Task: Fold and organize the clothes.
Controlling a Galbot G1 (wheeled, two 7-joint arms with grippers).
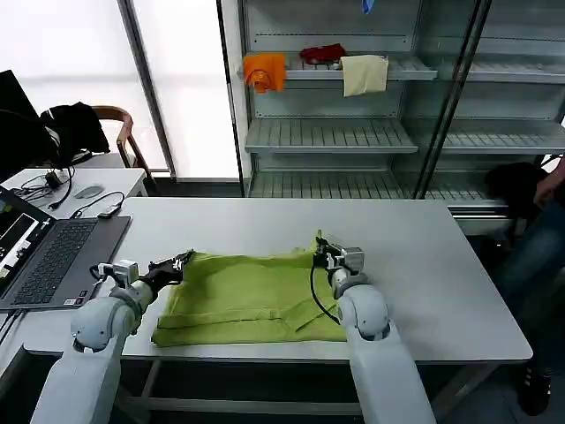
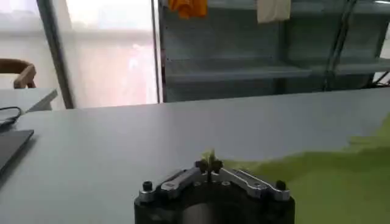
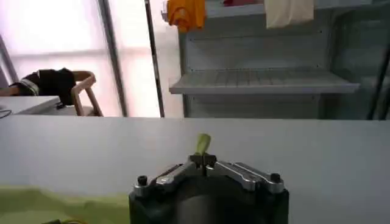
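Note:
The lime-green T-shirt (image 1: 252, 296) lies folded over on the white table (image 1: 291, 230), its far edge lifted a little at both corners. My left gripper (image 1: 181, 261) is shut on the shirt's far left corner; in the left wrist view a green tuft (image 2: 209, 159) pokes out between the closed tips of the left gripper (image 2: 208, 166), and more of the shirt (image 2: 329, 176) spreads beside it. My right gripper (image 1: 321, 257) is shut on the far right corner, where the right wrist view shows a green tab (image 3: 202, 144) pinched in the right gripper (image 3: 203, 160).
An open laptop (image 1: 48, 256) with cables sits at the table's left edge. Behind the table stand metal shelves (image 1: 327, 132) holding orange (image 1: 265, 71), red (image 1: 322, 53) and cream (image 1: 364, 74) cloths. A chair with a black garment (image 1: 75, 124) stands far left. A person's leg (image 1: 534, 256) shows at right.

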